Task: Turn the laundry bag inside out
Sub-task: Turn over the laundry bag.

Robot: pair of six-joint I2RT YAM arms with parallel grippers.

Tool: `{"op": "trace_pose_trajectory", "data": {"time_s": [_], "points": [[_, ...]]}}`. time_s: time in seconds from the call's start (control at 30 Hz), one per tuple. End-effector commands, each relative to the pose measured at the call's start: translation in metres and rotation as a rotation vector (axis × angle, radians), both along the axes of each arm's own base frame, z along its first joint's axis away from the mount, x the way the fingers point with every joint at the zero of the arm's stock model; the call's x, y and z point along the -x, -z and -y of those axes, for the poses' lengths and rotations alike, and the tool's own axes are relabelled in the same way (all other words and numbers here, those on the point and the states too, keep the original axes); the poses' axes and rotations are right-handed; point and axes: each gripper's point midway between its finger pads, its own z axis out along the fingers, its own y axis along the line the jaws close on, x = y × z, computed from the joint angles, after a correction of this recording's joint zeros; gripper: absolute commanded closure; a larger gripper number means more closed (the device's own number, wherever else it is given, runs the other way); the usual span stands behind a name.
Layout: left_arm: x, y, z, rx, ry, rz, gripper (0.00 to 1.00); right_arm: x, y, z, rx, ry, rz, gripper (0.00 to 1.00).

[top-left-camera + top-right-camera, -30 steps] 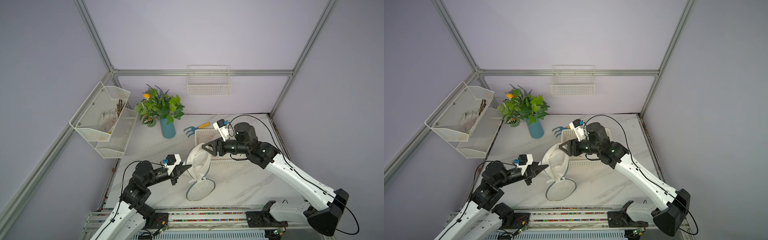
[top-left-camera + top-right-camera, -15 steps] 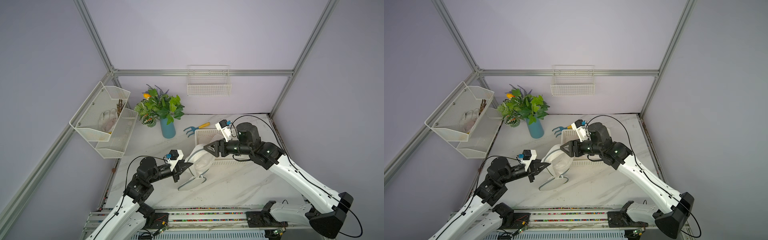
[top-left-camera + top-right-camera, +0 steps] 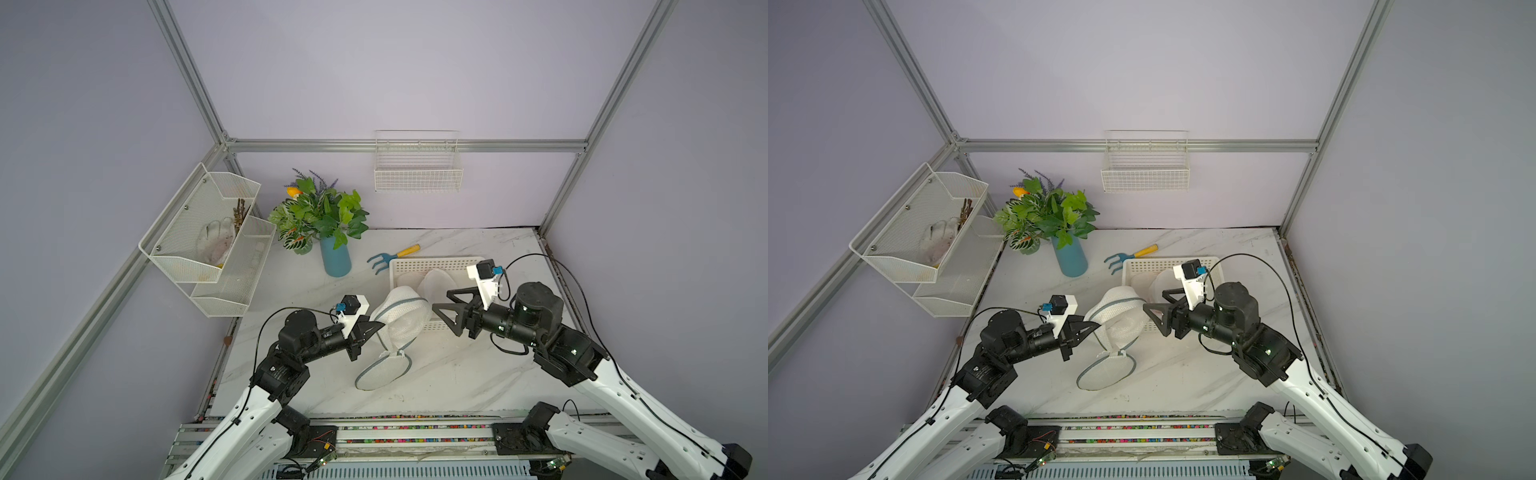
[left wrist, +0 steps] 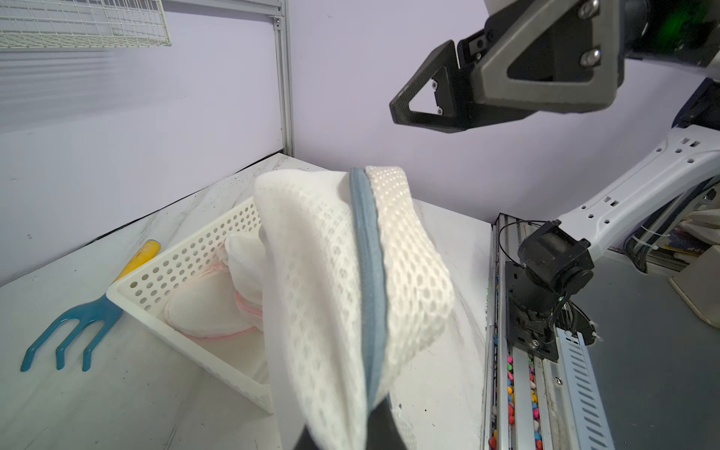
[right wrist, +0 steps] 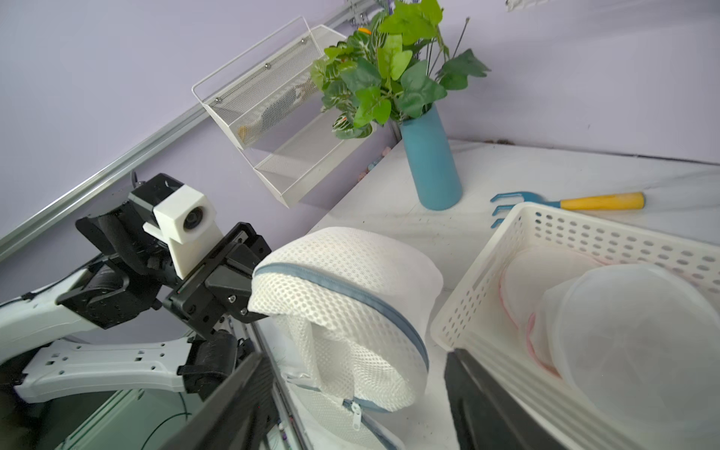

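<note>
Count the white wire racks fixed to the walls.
2: a two-tier mesh rack on the wall at the robot's left, and a wire basket on the back wall. None appears hidden.

Stereo pair overhead, one camera per wrist
Both top views look down from high on the whole table (image 3: 457, 374); the wrist views face each other closely across the laundry bag (image 4: 331, 272), shown in all four.
</note>
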Motion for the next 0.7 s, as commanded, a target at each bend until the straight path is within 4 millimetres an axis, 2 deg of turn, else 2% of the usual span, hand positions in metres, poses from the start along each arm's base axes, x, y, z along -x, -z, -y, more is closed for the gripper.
{"op": "trace_pose_trajectory", "data": {"time_s": [0.0,0.1,0.23,0.27,0.43,0.53,0.67], "points": [[-0.001,-0.030,-0.002,0.046,-0.011,0.064,1.00,-0.008,0.002,0.008,0.008,0.050,0.181,0.26],[0.000,-0.032,-0.001,0.051,-0.006,0.063,1.00,-0.004,0.009,0.003,-0.004,0.016,0.236,0.29],[0.001,-0.034,-0.001,0.056,-0.003,0.063,1.00,-0.007,0.015,-0.008,-0.021,-0.019,0.225,0.33],[0.000,-0.035,-0.001,0.057,-0.004,0.066,1.00,-0.009,0.016,-0.011,-0.023,-0.030,0.221,0.40],[0.001,-0.035,-0.001,0.057,0.002,0.063,1.00,-0.018,0.015,-0.023,-0.036,-0.042,0.236,0.49],[0.002,-0.037,-0.001,0.056,0.003,0.066,1.00,-0.026,0.013,-0.026,-0.039,-0.023,0.248,0.59],[0.004,-0.037,-0.002,0.053,0.006,0.067,1.00,-0.028,0.010,-0.031,-0.050,-0.033,0.257,0.82]]}}
